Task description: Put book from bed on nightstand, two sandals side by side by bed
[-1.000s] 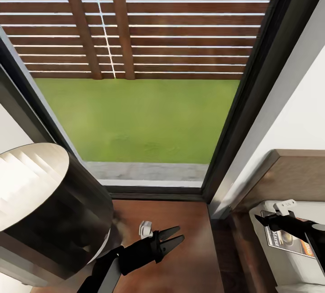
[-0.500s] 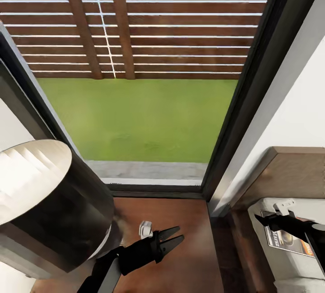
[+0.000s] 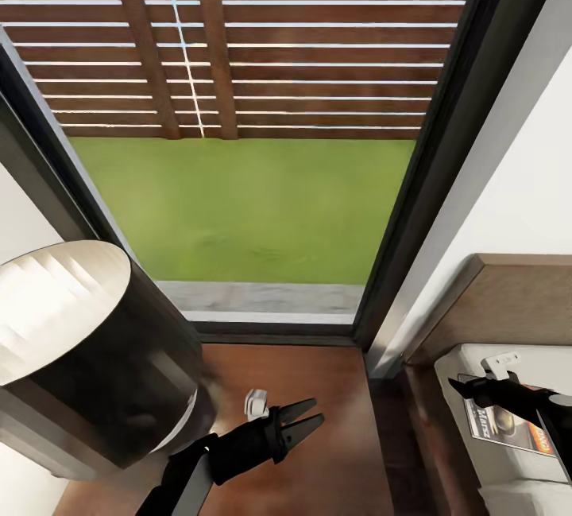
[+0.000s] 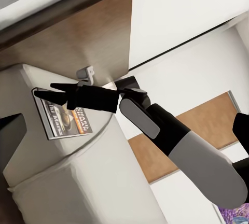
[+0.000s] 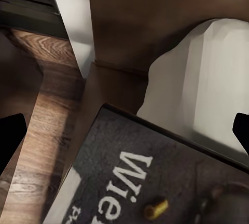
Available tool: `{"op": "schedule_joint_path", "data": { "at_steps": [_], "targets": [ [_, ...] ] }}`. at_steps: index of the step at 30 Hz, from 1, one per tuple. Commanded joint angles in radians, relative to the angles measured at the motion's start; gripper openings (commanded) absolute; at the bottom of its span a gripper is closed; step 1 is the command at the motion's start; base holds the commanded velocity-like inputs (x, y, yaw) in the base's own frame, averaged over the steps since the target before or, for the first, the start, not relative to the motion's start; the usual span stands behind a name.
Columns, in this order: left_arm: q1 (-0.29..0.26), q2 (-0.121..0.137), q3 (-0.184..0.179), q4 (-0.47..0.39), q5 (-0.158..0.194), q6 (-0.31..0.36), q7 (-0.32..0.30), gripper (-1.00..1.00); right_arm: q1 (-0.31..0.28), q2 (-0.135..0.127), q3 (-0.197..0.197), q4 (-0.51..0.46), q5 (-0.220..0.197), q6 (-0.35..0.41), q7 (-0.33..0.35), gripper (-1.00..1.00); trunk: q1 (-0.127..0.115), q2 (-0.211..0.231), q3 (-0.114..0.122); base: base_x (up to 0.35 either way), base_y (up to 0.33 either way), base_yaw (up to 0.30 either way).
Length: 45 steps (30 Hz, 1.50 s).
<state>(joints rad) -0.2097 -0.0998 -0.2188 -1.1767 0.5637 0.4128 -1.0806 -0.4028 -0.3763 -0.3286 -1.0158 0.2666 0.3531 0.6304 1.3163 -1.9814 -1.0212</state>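
My left end effector point(image 3: 306, 420) hangs open over the nightstand point(image 3: 349, 452), holding nothing; my right end effector point(image 3: 459, 386) hovers above the book point(image 3: 504, 425), jaws look parted, nothing gripped; the book lies flat on the bed point(image 3: 477, 444) near the headboard point(image 3: 516, 301); I judge it light, thin, bendy, slick-covered, so I'd pinch one edge, spine side if reachable; beyond, lamp point(image 3: 71, 341), then window point(image 3: 238, 182).
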Motion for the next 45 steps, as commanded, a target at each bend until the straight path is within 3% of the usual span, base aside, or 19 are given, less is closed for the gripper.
{"op": "schedule_joint_path", "data": {
  "at_steps": [1,27,45],
  "targets": [
    [0.0,0.0,-0.001,0.0,0.007,0.01,-0.001,1.0,-0.001,0.0,-0.003,-0.001,0.008,0.004,0.008,1.0,0.0,0.0,-0.001,0.0,0.0,0.0],
    [0.0,0.0,-0.001,0.0,0.007,0.009,-0.001,1.0,-0.001,0.0,-0.002,0.0,0.008,0.003,0.008,1.0,0.0,0.0,-0.001,-0.002,0.0,0.0],
    [0.0,0.0,-0.001,0.0,0.007,0.01,-0.001,1.0,-0.001,0.0,-0.003,-0.001,0.008,0.003,0.008,1.0,0.0,0.0,-0.001,-0.158,0.0,0.0]
  ]
}}
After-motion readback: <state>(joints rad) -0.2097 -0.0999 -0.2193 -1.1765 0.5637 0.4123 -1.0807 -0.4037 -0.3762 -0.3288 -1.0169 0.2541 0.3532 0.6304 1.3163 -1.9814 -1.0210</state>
